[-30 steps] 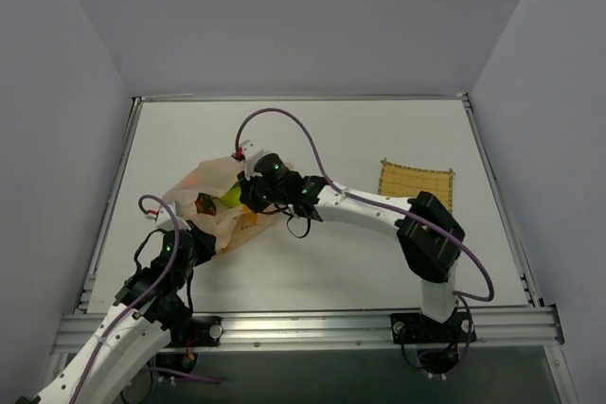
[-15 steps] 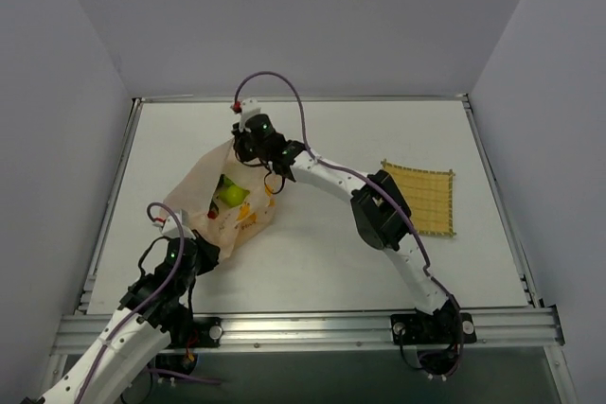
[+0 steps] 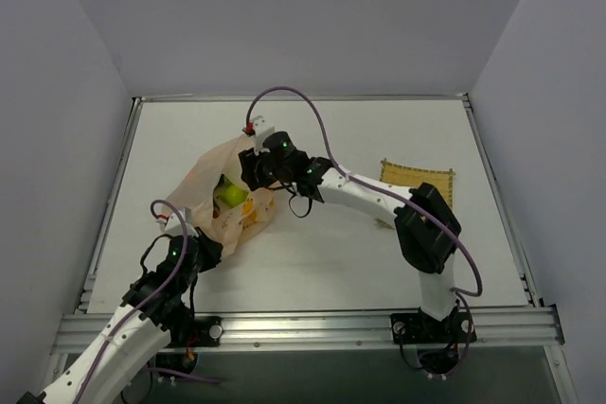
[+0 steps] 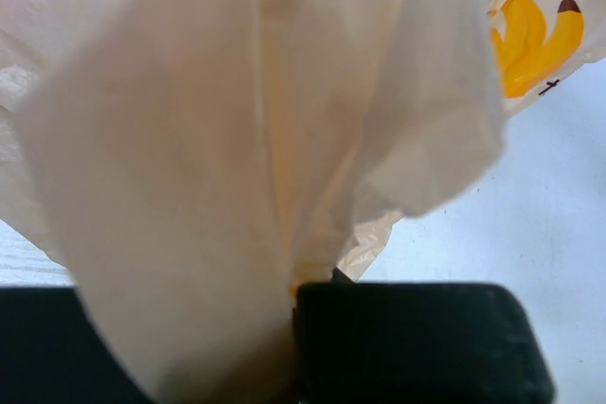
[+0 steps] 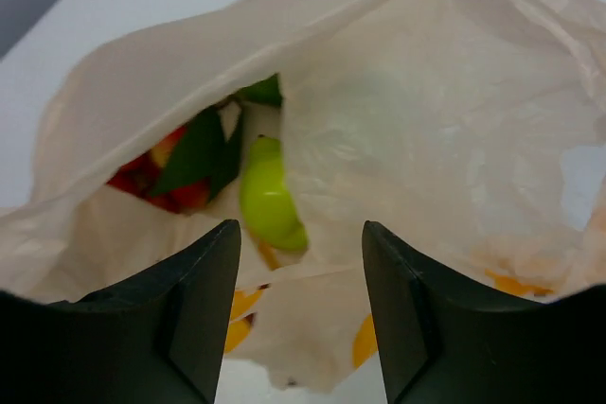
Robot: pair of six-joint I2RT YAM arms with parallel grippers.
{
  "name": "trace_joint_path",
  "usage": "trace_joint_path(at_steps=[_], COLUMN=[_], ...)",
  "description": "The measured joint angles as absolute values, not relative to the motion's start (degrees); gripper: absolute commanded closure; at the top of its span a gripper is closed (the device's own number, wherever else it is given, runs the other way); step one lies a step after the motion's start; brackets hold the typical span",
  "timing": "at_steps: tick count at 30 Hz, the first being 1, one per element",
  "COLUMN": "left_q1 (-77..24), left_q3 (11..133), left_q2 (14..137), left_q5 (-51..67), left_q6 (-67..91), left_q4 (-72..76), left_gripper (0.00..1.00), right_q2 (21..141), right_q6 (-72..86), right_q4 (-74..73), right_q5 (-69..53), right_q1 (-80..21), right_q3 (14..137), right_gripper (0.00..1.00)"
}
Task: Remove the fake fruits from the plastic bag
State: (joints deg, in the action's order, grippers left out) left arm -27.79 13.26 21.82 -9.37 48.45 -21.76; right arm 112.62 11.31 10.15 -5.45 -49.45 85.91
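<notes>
Bag [image 3: 203, 175] sat left of centre in top view, edge pinched in left gripper [image 4: 289, 333], presumably to hold mouth up. Right gripper [image 5: 298, 238], jaws apart, faced the opening; green fruit [image 5: 267, 201] and red cluster [image 5: 156, 179] lay inside.

The left arm [image 3: 114, 342] is showing white tubular links joined by black motor housings, and a thin purple cable [image 3: 154, 207] is looping out of its side. A green light [image 3: 174, 252] is glowing on its black wrist housing. The right arm [image 3: 365, 198] is wearing the same white shells, with a bulky black elbow block [image 3: 428, 231] and a black base [image 3: 431, 330]. A longer purple lead [image 3: 303, 106] is arching over it from a white plug with a red tip [image 3: 250, 126]. Two green lamps [image 3: 281, 145] are glowing near its wrist. The right pincer [image 5: 300, 229] is presenting two matte black moulded fingers [image 5: 199, 319] with tapered tips. The left pincer [image 4: 289, 295] is showing flat black blocks [image 4: 417, 342].
</notes>
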Motion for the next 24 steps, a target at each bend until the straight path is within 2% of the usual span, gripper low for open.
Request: trace_joint_path(at_steps=[1, 4, 6, 8, 12, 16, 19, 24], left_q1=[-27.79, -27.79, -27.79, -27.79, -27.79, -27.79, -27.79, -27.79], left_q3=[13.26, 13.26, 13.26, 13.26, 13.26, 13.26, 13.26, 13.26], left_q2=[21.82, 21.85, 21.78, 21.61, 20.18, 18.81, 18.52, 18.39], left_q5=[-9.43, -9.63, -9.82, -9.96, -10.2, -10.41, -10.41, -10.46], left_q6=[48.4, 48.38, 48.36, 48.38, 48.36, 48.36, 48.36, 48.34], left_q4=[-21.54, -20.84, -20.69, -20.73, -21.02, -21.32, -21.87, -22.65], left_gripper=[0.98, 0.98, 0.98, 0.98, 0.98, 0.98, 0.98, 0.98], right_q2=[110.63, 106.13, 105.51, 106.59, 112.73, 120.03, 122.98, 124.51], right_q6=[11.0, 10.17, 9.93, 9.96, 9.91, 8.32, 6.11, 1.96], right_q4=[10.15, 11.09, 12.34, 13.23, 13.91, 13.8, 13.21, 11.46], right_q5=[-5.58, -5.96, -6.07, -6.24, -6.39, -7.35, -10.0, -13.91], right_q1=[-50.46, -53.47, -55.07, -56.03, -56.23, -55.83, -55.44, -54.78], right_q3=[85.19, 83.88, 83.88, 83.96, 85.52, 88.86, 91.2, 97.14], right_gripper=[0.53, 0.7, 0.85, 0.91, 0.91, 0.84, 0.71, 0.57])
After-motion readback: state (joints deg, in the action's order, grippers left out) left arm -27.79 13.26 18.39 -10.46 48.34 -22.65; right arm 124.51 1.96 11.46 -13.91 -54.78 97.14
